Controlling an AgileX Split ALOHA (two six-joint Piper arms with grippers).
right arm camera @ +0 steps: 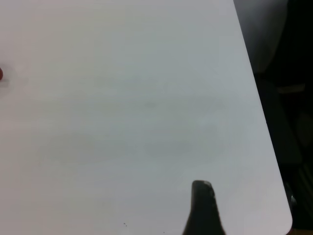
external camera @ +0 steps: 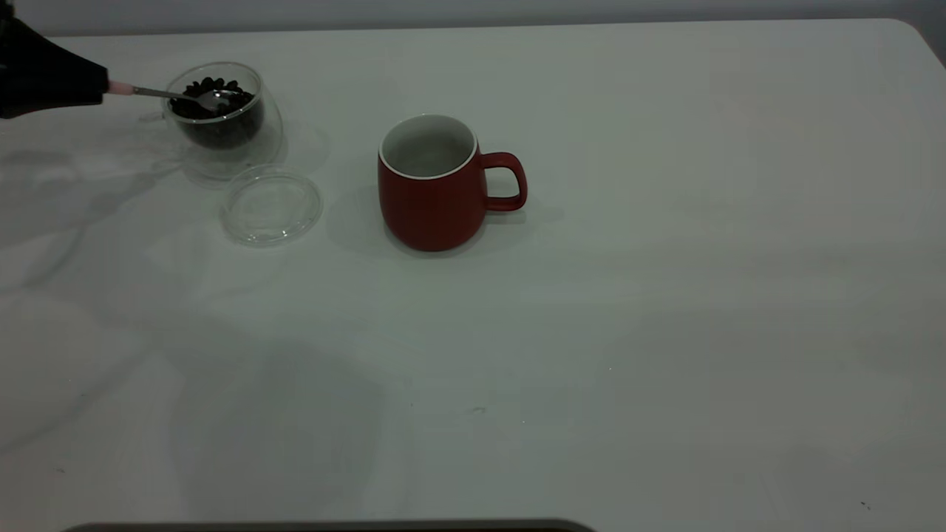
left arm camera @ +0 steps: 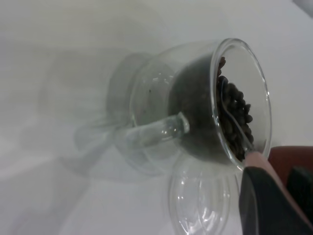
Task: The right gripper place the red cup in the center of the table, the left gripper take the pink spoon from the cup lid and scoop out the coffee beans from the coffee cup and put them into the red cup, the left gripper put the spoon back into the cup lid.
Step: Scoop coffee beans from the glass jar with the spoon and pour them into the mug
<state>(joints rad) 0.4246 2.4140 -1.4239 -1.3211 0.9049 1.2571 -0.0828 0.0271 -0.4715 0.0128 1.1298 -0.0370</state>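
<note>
exterior view: left gripper [external camera: 100,85] clamped on pink spoon [external camera: 174,94], long axis level, bowl in coffee beans [external camera: 214,96] inside coffee cup [external camera: 222,122]; red cup [external camera: 432,185] lies rightward at table [external camera: 665,295] center, nearer left arm; right gripper [right arm camera: 203,208] parked near table edge, jaw state unclear

Matte ceramic red cup [external camera: 432,193]; clear glass coffee cup [external camera: 222,125]

The table [external camera: 665,295] holds 3 things. The red cup [external camera: 432,188] stands near the middle, with its handle to the right. The coffee cup [external camera: 222,118] stands far to the left and farther back. The coffee beans [external camera: 214,103] lie in it. The cup lid [external camera: 272,205] lies flat just in front of the coffee cup, between it and the red cup. The pink spoon [external camera: 177,94] reaches in from the left, its bowl on the beans.
</note>
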